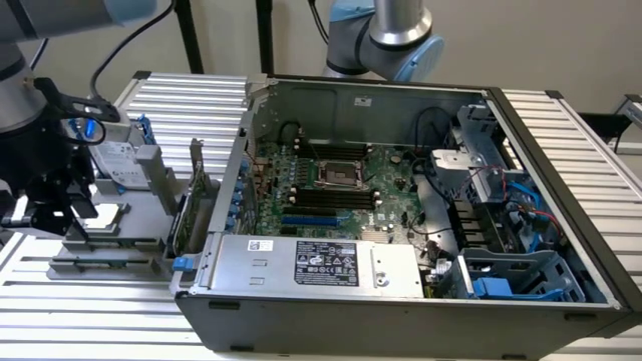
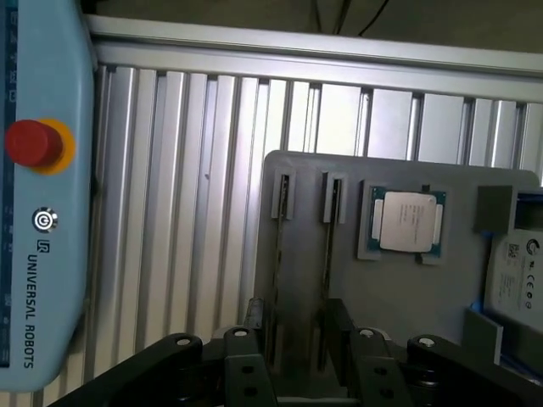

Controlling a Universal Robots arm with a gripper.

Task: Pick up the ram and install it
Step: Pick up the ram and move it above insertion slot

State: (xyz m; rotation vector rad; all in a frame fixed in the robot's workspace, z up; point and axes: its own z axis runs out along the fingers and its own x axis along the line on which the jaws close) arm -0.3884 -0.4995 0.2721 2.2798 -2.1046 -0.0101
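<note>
The black pincer [image 2: 297, 339] hung partly open over the grey plastic holder [image 2: 407, 297], where the long thin ram stick [image 2: 278, 254] stood edge-on near the holder's edge (centring the jaws astride it seemed key).

On the slatted aluminium table [image 1: 561, 131] I see an open computer case [image 1: 401, 320], its motherboard [image 1: 346, 192] facing up with the processor socket [image 1: 336, 175] near the middle. A silver power supply [image 1: 311, 263] sits along the case's near wall. Beside the case, at the exterior view's left, a grey parts fixture [image 1: 110, 244] carries a hard drive [image 1: 119, 162], an upright expansion card [image 1: 195, 199] and a processor [image 2: 405, 222] lying flat. Below me a light-blue teach pendant [image 2: 42, 254] with a red stop button [image 2: 34, 142] lies near the fixture, not touching it.
</note>
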